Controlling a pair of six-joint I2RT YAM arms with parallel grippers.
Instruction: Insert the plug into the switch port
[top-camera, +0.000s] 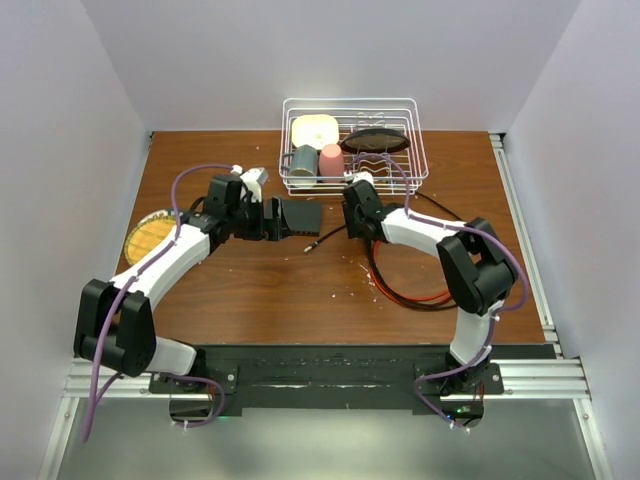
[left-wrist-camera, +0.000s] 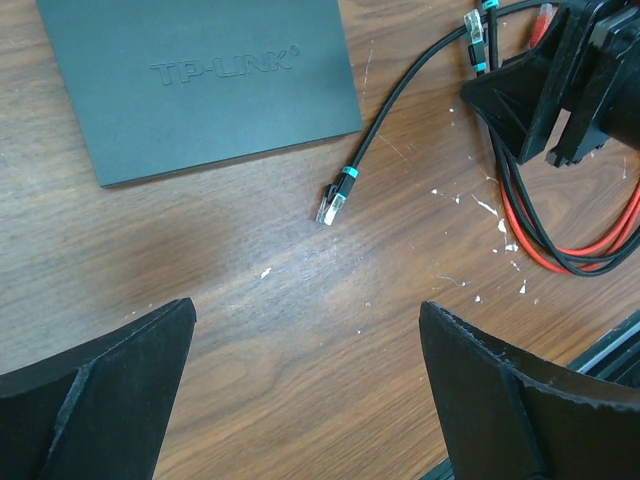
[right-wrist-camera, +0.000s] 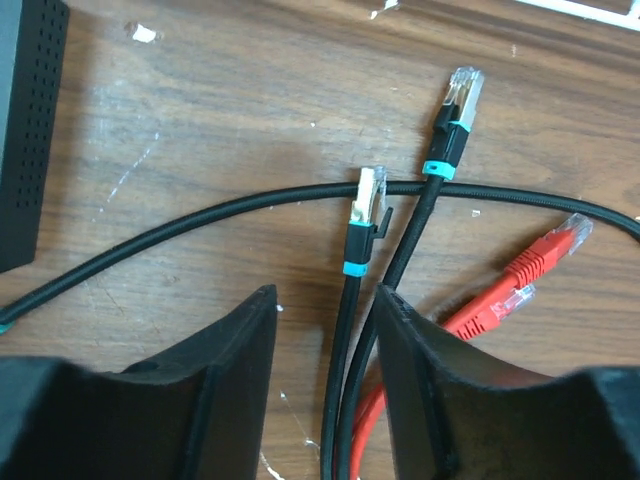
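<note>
Right gripper (right-wrist-camera: 325, 300) half-closed astride the black braided cable (right-wrist-camera: 345, 330), not pinching yet; I'd centre behind its teal-banded shielded plug (right-wrist-camera: 368, 200) before clamping; left gripper (left-wrist-camera: 307, 305) wide open.

- The switch (top-camera: 298, 216) lies mid-table, between the left gripper (top-camera: 275, 220) and the right gripper (top-camera: 352, 225).
- A plug (top-camera: 309, 246) lies just in front of the switch, not touching it.
- A wire rack (top-camera: 350, 100) stands behind.
- Coiled cables (top-camera: 410, 298) lie to the right.
- A plate (top-camera: 148, 238) lies far left.
</note>
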